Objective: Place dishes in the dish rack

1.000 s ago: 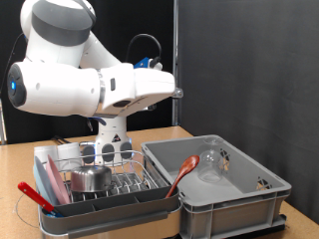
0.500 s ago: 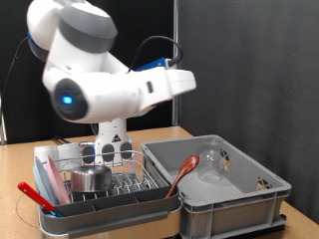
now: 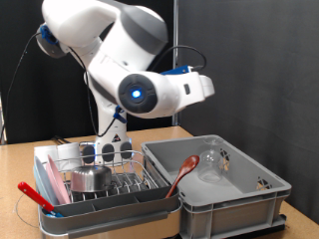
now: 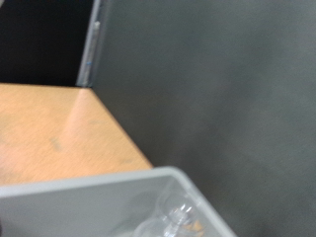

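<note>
Exterior view: dish rack (image 3: 150, 191) at front holds pink plate (image 3: 47, 185) and steel bowl (image 3: 92, 178). Clear glass (image 3: 210, 159) lies in grey crate (image 3: 249, 201) beside it. Arm (image 3: 150, 90) raised above; fingers out of sight, state unknown.

The arm (image 3: 130, 60) is glossy white with a glowing blue ring on one joint and blue trim near its far end; the dish rack (image 3: 105, 194) is a dark grey tray under silver wire; in it sit a pink plate (image 3: 47, 184) and a shiny steel bowl (image 3: 92, 178) — mirror-bright; a red handle (image 3: 35, 197) crosses the tray's edge; the crate (image 3: 224, 199) is plain grey, holding a clear glass (image 3: 211, 159); a red-brown spoon (image 3: 182, 174) is in the rack; the table (image 3: 20, 164) is light tan wood — the backdrop black.
</note>
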You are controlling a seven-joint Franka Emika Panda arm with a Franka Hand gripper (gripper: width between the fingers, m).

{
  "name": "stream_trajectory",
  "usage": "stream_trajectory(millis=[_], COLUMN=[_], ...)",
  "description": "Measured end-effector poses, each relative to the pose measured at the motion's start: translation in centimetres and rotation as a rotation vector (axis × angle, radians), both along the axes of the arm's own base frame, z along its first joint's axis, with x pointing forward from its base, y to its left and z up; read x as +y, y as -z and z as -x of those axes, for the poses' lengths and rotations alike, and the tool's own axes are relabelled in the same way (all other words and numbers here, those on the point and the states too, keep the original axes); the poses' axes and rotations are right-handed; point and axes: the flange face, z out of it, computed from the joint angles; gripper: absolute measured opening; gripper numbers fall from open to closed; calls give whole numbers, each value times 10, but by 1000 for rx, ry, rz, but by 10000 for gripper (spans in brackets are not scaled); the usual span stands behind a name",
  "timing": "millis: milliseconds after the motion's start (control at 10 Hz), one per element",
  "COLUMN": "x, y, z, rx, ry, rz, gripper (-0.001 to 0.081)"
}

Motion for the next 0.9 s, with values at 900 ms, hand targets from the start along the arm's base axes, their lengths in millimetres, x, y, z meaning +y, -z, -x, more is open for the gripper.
stream_trajectory(millis=[900], x=[72], y=[26], z=[37], rx=[-97], ry=[-319], rz=[206], gripper=[809])
